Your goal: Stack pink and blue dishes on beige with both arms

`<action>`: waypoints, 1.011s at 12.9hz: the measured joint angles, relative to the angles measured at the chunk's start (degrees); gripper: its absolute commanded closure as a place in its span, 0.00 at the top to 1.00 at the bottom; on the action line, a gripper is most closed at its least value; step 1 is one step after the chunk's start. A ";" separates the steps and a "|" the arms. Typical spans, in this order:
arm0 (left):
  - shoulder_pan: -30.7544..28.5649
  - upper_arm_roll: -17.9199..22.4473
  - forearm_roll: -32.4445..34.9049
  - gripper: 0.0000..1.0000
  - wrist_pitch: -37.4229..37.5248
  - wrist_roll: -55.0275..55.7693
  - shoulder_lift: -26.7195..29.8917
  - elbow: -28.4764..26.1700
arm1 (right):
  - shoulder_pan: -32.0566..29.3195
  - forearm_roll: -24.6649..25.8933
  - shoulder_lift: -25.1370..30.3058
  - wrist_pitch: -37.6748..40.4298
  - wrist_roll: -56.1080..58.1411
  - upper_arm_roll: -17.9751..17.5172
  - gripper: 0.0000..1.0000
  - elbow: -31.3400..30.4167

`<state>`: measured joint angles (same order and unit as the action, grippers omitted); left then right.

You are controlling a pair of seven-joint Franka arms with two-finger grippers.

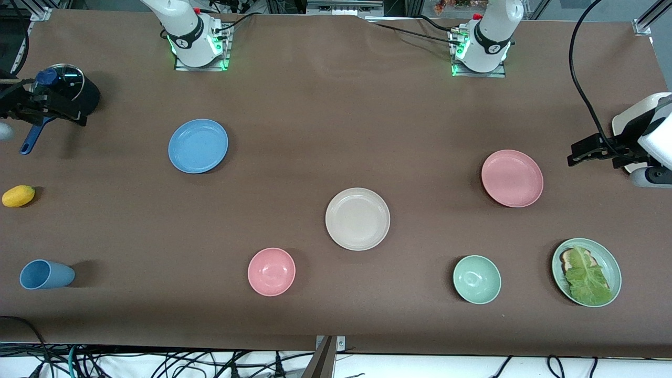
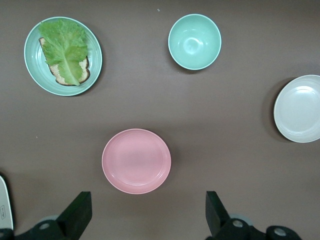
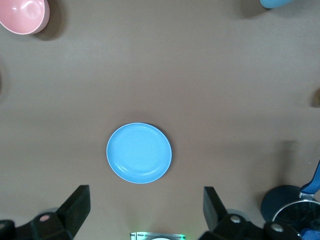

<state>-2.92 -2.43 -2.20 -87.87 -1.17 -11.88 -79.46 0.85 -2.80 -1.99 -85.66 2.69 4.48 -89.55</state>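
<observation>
The beige plate (image 1: 357, 218) (image 2: 300, 108) lies in the middle of the table with nothing on it. The salmon pink plate (image 1: 512, 178) (image 2: 136, 161) sits toward the left arm's end, the light blue plate (image 1: 198, 145) (image 3: 139, 153) toward the right arm's end. My left gripper (image 1: 576, 153) (image 2: 148, 200) hangs open high over the table's edge at its own end, off to the side of the pink plate. High at the other end, over a dark pot, my right gripper (image 1: 63, 107) (image 3: 146, 195) is open too. Neither holds anything.
Nearer the front camera are a pink bowl (image 1: 271, 271), a mint bowl (image 1: 476, 279), a mint plate (image 1: 610, 262) with bread and lettuce, and a blue cup (image 1: 46, 274) standing upright. A yellow fruit (image 1: 18, 196), a lidded pot (image 1: 68, 86) and a cream toaster (image 1: 625, 123) stand at the table's ends.
</observation>
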 measured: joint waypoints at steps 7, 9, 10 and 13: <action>-0.03 0.00 0.00 1.00 0.00 0.00 0.00 0.00 | 0.00 1.46 0.00 0.00 0.00 0.05 1.00 0.00; -0.03 0.00 0.00 1.00 0.00 0.00 0.00 0.00 | 0.00 1.85 0.00 0.00 0.00 0.05 1.00 0.00; -0.03 0.00 0.00 1.00 0.00 0.00 0.00 0.00 | 0.00 1.95 0.00 0.00 0.00 0.05 1.00 0.00; -0.03 0.00 0.00 1.00 0.00 0.00 0.00 0.00 | 0.00 2.02 0.00 0.00 0.00 0.05 1.00 0.00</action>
<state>-2.95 -2.43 -2.20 -87.87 -1.18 -11.88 -79.46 0.85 -0.78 -1.99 -85.66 2.69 4.52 -89.55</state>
